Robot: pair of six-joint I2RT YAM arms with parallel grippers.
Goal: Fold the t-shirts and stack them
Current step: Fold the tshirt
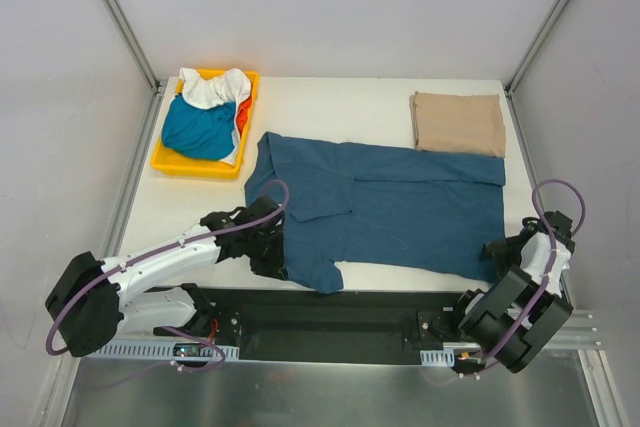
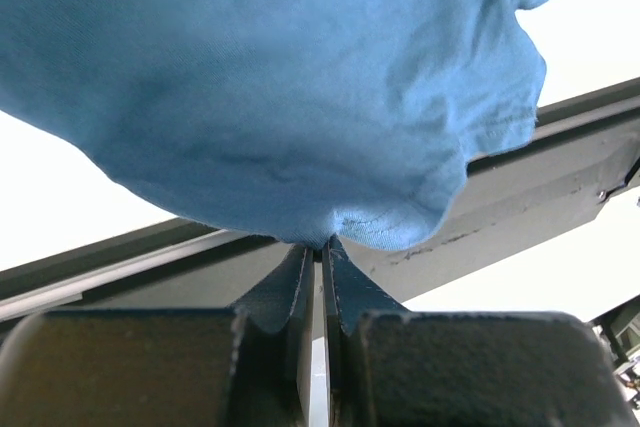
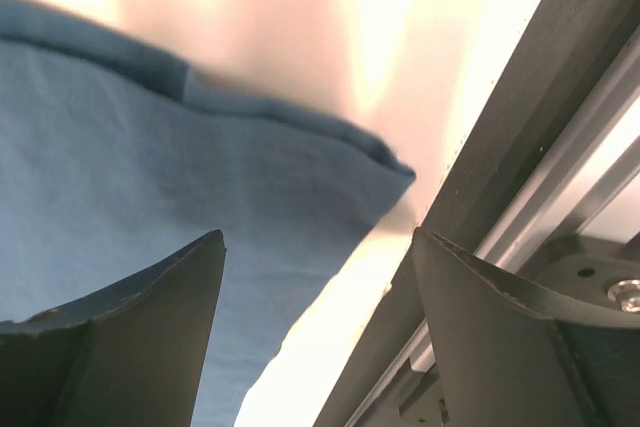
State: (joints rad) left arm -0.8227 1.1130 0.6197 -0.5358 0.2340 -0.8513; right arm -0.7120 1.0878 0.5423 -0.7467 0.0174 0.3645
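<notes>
The left gripper is pinching shut on the near left edge, by the sleeve, of the dark navy blue cotton t-shirt, with a small nub of cloth showing between its jaws. At that shirt's near right corner the right gripper is standing with its jaws wide apart and the hem corner lying between them. Whether a finger is already touching cloth is hard to tell from the blurred wrist view.

The blue shirt is lying spread across the white table. Just beyond its far right corner a folded beige-tan t-shirt is sitting. Beyond its far left end a yellow plastic tray is holding a teal blue t-shirt, a white t-shirt and an orange-red t-shirt, all bundled.

The near edge is probably being taken for a fold. To do it well, the right jaws should be closing low on the corner before both arms start rising together, keeping the edge level and clear of the beige shirt.
</notes>
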